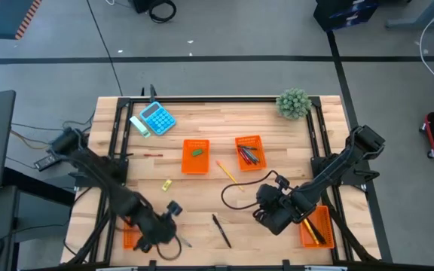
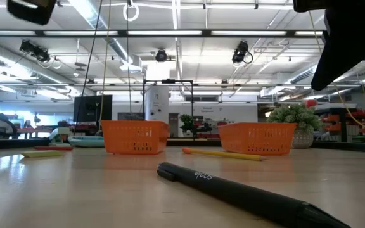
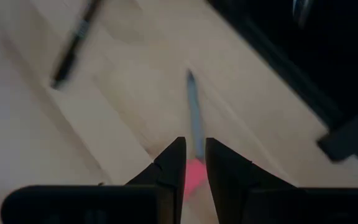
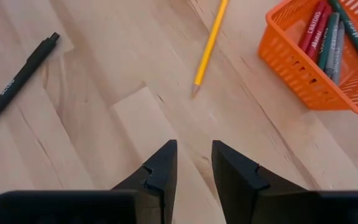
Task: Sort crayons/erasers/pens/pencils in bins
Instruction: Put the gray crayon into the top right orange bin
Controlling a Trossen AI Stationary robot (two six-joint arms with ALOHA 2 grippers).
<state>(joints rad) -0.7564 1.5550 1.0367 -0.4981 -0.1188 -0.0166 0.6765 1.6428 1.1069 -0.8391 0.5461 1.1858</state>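
My left gripper hovers near the table's front left, beside an orange bin. Its fingers stand a narrow gap apart, open. In the gap shows a pink eraser, and beyond it a thin grey stick, lying on the table. My right gripper is open over bare wood at the front right. Ahead of it lie a yellow pencil and a black pen. A bin beyond holds crayons.
Another bin holds a green eraser. The front right bin holds yellow sticks. A yellow eraser, a blue calculator and a small plant stand farther back. The black pen lies between the grippers.
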